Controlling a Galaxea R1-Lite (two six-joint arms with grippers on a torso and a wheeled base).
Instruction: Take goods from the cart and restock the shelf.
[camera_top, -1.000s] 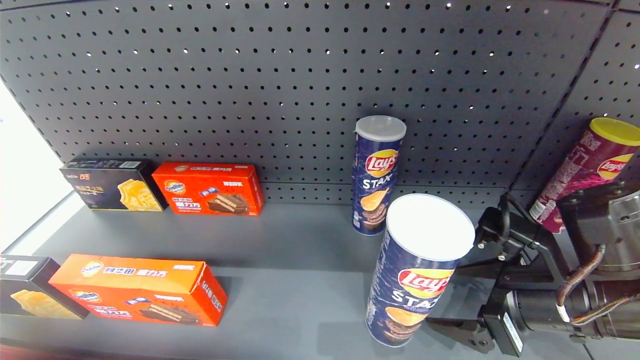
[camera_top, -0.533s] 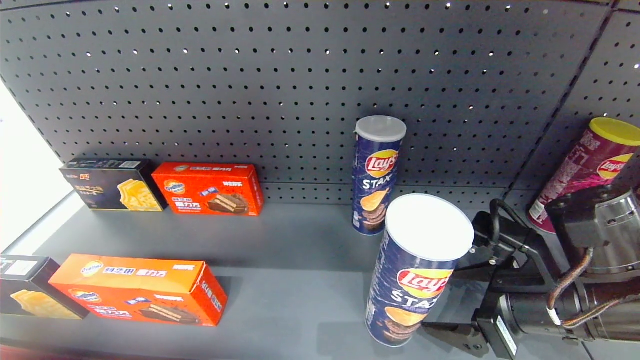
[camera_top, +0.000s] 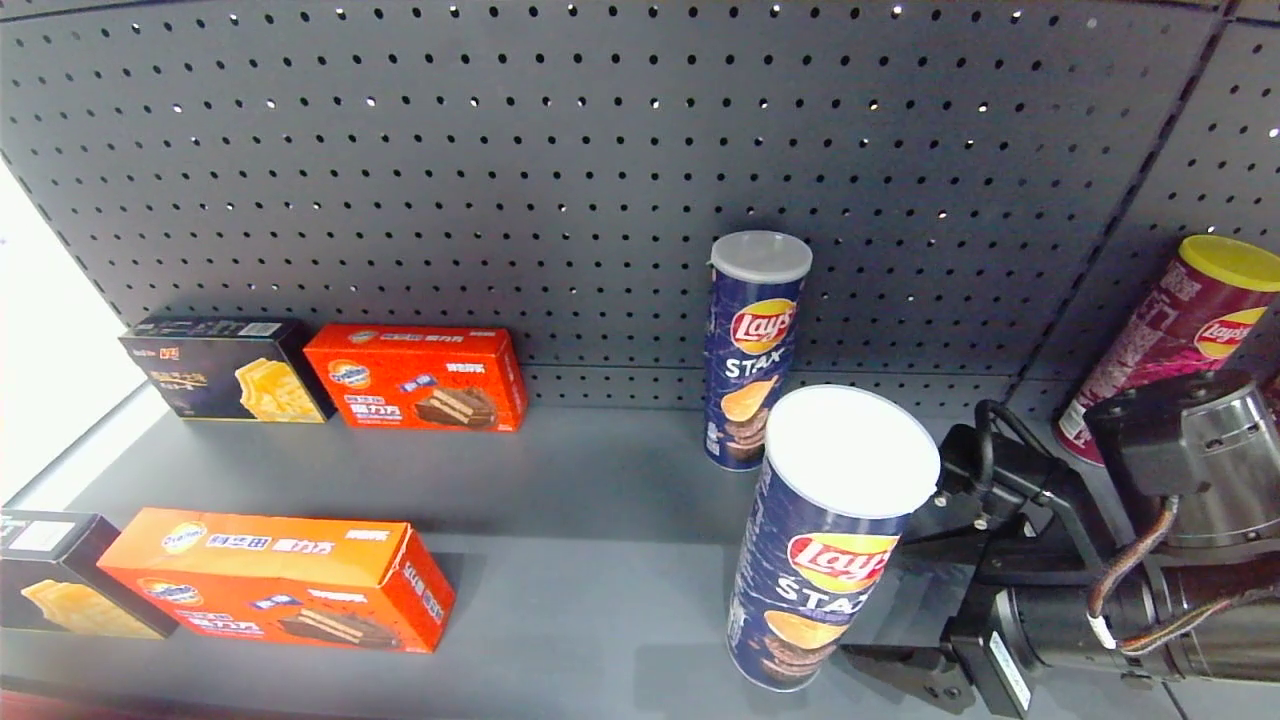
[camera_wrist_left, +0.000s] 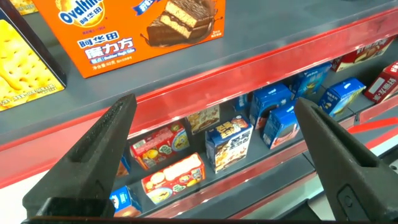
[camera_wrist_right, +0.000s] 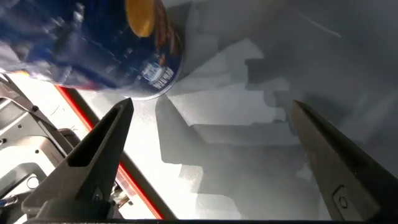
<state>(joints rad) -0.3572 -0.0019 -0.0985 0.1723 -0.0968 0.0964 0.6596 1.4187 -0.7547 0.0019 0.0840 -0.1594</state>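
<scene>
Front can (camera_top: 830, 540) is standing upright on the shelf (camera_top: 580, 480) near its front edge, directly in front of a matching rear can (camera_top: 755, 350), prob. to build a front-to-back row of the same product. R end effector (camera_wrist_right: 209, 109) is sitting just beside it w/ fingers spread apart, gripping nothing. The can is lying just ahead of the fingertips, not between them, so it seems to be resting on its own base. L end effector (camera_wrist_left: 214, 102) is hanging below the shelf edge, fingers also apart, empty, out of the way.
</scene>
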